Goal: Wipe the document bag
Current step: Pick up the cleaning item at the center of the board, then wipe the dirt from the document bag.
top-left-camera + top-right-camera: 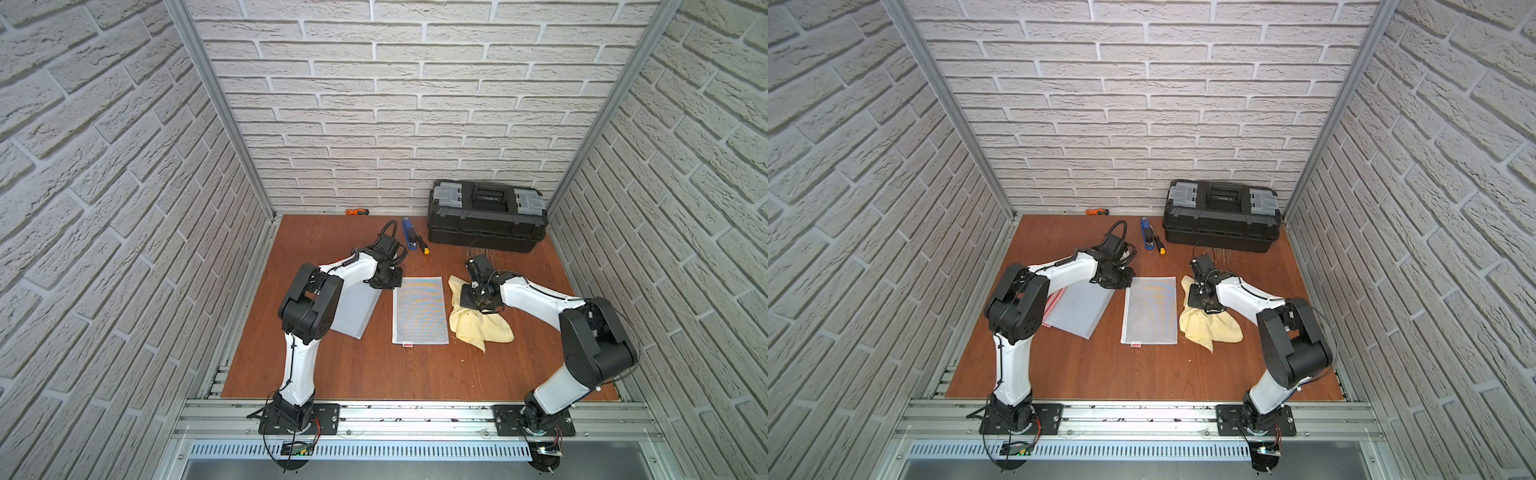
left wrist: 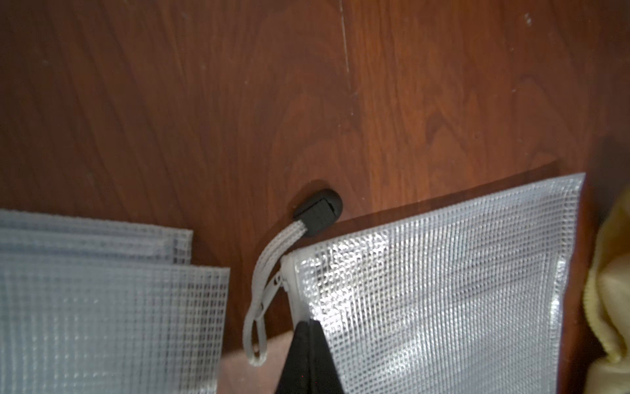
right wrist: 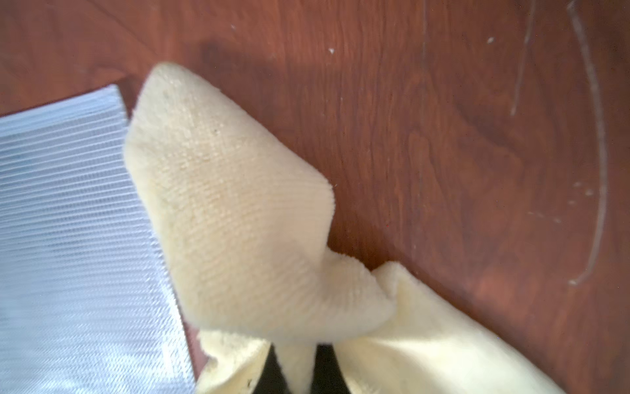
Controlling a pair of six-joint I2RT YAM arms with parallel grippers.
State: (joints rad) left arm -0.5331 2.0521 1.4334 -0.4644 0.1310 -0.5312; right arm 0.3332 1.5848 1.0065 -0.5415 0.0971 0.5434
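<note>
The document bag (image 1: 420, 309) (image 1: 1150, 309), a clear mesh zip pouch, lies flat in the middle of the wooden table. My left gripper (image 1: 388, 283) (image 2: 308, 322) is shut, its tips resting on the bag's far left corner by the zipper. The zipper's grey pull cord with a black toggle (image 2: 320, 208) lies beside them. A pale yellow cloth (image 1: 478, 324) (image 3: 231, 204) lies crumpled just right of the bag. My right gripper (image 1: 478, 298) (image 3: 296, 365) is shut on a fold of it, and a flap of cloth stands up in front of the fingers.
A second mesh bag (image 1: 357, 311) (image 2: 102, 307) lies left of the document bag, partly under my left arm. A black toolbox (image 1: 486, 216) stands at the back right. A blue stapler (image 1: 410, 233), a yellow-handled screwdriver (image 1: 423, 245) and an orange tool (image 1: 357, 212) lie near the back wall.
</note>
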